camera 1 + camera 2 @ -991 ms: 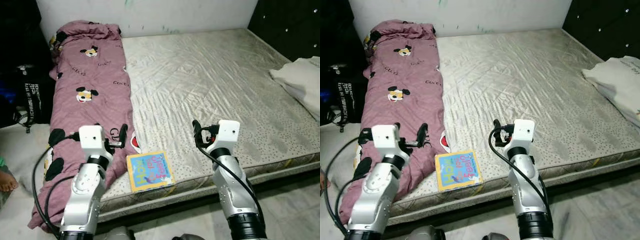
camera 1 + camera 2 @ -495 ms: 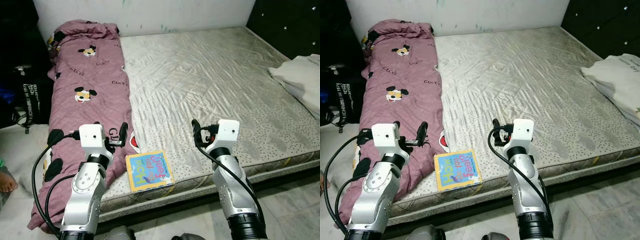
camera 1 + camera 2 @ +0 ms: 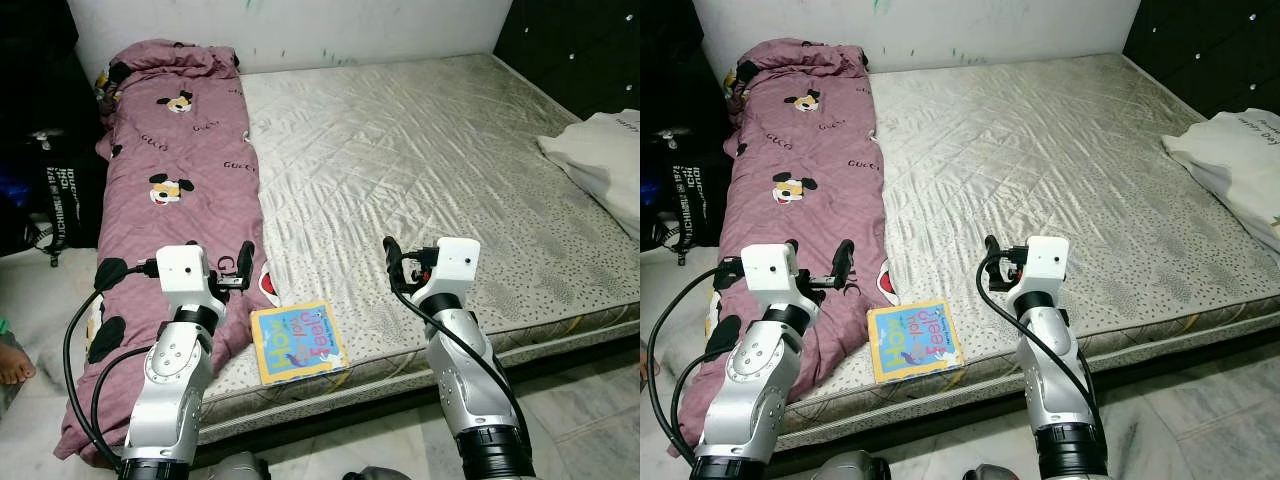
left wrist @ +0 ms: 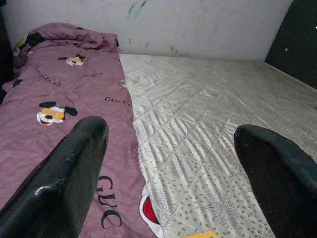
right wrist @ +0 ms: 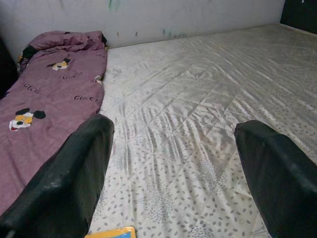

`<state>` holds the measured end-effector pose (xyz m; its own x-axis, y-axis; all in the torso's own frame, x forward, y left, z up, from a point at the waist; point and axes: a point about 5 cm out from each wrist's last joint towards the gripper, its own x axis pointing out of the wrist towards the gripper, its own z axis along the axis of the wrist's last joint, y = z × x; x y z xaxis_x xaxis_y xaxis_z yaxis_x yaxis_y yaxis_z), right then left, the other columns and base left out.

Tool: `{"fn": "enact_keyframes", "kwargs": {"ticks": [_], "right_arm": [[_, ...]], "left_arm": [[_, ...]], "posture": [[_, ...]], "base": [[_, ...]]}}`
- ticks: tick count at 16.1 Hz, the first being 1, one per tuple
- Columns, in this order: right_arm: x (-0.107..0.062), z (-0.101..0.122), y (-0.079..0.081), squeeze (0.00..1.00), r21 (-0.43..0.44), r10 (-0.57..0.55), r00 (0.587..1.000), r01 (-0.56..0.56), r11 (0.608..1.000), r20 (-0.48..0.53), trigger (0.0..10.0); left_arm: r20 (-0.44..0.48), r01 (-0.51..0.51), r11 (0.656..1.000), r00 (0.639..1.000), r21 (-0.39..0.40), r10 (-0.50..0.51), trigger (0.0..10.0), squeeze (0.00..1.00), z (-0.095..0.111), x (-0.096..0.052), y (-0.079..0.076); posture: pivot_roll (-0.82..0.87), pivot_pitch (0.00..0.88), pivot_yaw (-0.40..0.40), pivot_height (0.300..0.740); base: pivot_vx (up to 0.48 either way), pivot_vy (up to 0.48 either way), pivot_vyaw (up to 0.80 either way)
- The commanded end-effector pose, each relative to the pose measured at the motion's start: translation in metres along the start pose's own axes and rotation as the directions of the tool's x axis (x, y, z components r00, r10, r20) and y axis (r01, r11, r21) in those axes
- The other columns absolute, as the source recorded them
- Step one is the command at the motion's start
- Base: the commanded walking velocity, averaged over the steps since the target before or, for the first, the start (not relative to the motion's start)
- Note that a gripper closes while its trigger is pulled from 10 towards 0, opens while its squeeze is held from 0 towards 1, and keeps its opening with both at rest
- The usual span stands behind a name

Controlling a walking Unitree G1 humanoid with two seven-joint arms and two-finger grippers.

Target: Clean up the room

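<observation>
On mattress (image 3: 420, 160) edge — book (image 3: 299, 342) between left gripper (image 3: 238, 274) and right gripper (image 3: 397, 266) — both fingers spread, empty

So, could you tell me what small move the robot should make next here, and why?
Probably lower the left gripper toward the picture book. The book lies loose at the mattress near edge, between the two arms, beside the pink blanket. Both grippers are open, holding nothing, and the left one hovers nearest the book.

I read "GUCCI" printed repeatedly on the mauve cartoon-mouse quilt (image 3: 190, 150). The small yellow-bordered picture book (image 3: 298, 342) begins "How"; the rest I can't read
</observation>
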<state>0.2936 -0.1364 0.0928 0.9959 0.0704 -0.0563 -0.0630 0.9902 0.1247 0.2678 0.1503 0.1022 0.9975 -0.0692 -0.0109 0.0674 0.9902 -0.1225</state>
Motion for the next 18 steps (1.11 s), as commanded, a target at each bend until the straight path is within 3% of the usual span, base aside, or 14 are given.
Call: {"fn": "enact_keyframes", "kwargs": {"ticks": [1, 12, 18], "right_arm": [[0.0023, 0.0039, 0.0014, 0.0, -0.002, 0.01, 1.0, -0.01, 1.0, 0.015, 10.0], [0.0042, 0.004, 0.0013, 0.0, -0.011, 0.015, 1.0, -0.015, 1.0, 0.012, 10.0], [0.0052, 0.0039, 0.002, 0.0, -0.013, 0.02, 1.0, -0.02, 1.0, 0.011, 10.0]], "left_arm": [[-0.007, -0.002, 1.0, 1.0, 0.01, 0.002, 10.0, 0.0, 0.0003, 0.002, 0.0009], [-0.005, -0.015, 1.0, 1.0, -0.003, 0.015, 10.0, 0.0, 0.0007, 0.0039, 0.0013], [-0.006, -0.014, 1.0, 1.0, -0.001, 0.014, 10.0, 0.0, 0.0005, 0.0049, 0.0011]], "posture": [[0.05, 0.022, -0.003, 0.74], [0.05, 0.019, -0.007, 0.74], [0.04, 0.018, -0.006, 0.689]], "base": [[0.0, 0.0, 0.0], [0.0, 0.0, 0.0], [0.0, 0.0, 0.0]]}}
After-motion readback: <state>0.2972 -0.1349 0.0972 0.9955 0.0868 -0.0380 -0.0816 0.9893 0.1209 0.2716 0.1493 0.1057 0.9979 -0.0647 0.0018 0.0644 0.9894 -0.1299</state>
